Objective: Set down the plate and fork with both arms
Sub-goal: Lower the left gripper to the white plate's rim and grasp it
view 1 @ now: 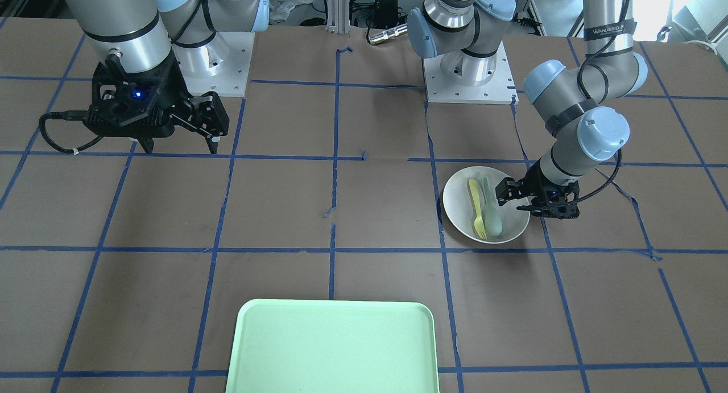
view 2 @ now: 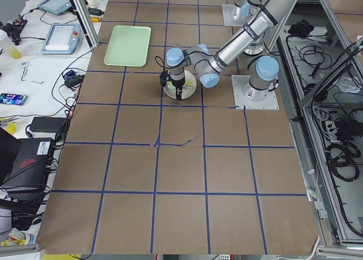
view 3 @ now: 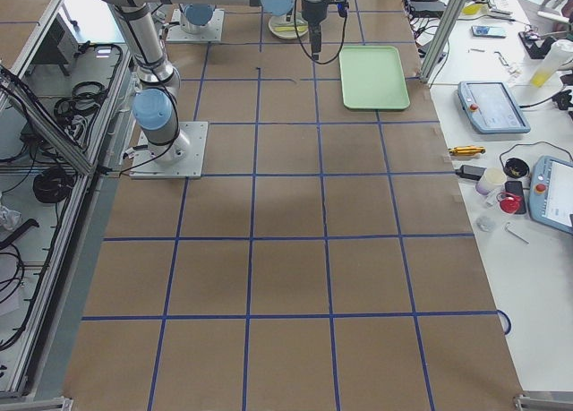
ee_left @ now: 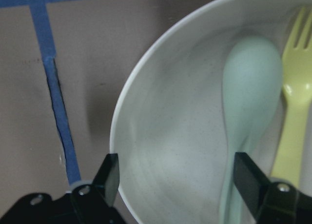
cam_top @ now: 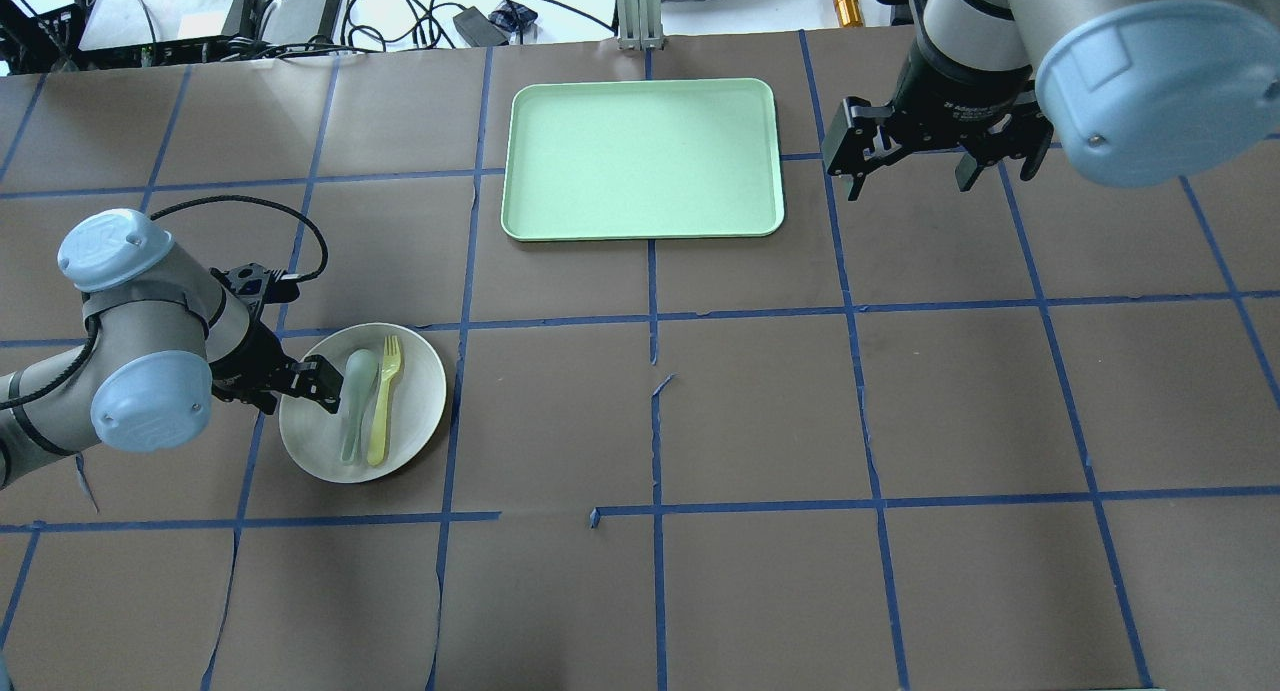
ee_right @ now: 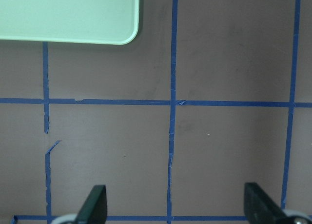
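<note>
Left jaws: spread, astride the plate (cam_top: 420, 386) rim, one finger outside, one inside by the spoon (cam_top: 352, 411). Fork (cam_top: 383, 403): in plate, just right of spoon. Plate: on desk (cam_top: 760, 401), left side. Right jaws: spread, hovering above desk, far side, right of tray (cam_top: 640, 161)

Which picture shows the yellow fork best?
The overhead view: the whole fork lies uncovered on the plate, beside the spoon. The front view shows it whole too, only smaller. The left wrist camera catches only part. In the side views it is tiny.
</note>
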{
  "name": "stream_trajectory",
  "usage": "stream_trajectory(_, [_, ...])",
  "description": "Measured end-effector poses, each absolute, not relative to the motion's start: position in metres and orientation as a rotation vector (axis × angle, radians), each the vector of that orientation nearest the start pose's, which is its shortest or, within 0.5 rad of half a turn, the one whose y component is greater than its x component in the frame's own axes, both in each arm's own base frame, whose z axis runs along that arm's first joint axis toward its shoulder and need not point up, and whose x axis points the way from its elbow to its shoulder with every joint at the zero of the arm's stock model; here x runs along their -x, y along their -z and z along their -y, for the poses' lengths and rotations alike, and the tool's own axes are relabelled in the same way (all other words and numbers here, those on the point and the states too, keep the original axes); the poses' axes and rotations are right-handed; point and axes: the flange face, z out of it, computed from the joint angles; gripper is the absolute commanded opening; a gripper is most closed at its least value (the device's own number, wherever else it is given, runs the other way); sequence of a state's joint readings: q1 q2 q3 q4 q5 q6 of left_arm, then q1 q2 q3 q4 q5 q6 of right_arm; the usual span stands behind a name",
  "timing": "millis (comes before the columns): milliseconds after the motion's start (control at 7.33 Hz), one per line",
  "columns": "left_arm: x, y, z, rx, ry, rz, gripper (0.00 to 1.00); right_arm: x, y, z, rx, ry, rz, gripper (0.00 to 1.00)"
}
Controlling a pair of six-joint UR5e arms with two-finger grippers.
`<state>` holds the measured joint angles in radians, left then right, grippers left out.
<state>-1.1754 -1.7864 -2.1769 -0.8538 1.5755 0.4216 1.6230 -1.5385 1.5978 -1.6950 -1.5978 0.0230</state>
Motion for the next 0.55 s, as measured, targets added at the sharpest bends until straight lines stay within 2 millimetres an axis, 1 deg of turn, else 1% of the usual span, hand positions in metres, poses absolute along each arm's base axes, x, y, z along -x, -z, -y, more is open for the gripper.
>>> stream_trajectory(136, [-0.0503, -0.1814, 0.4638, -0.037, -0.153, -3.173, 0.3, -0.1571, -0.4712, 0.5037, 0.045, 0.105, -3.164, 1.0])
stream_trajectory(273, [-0.0506, -0.1811, 0.464, -0.034, -0.153, -3.173, 0.0, -0.157, -0.4711, 0.5036, 0.045, 0.104, -3.165, 1.0])
stream_trajectory(545, [-0.0512, -0.1809, 0.4644, -0.027, -0.154, -3.174, 0.0, -0.1571, -0.471, 0.5036, 0.045, 0.104, -3.164, 1.0])
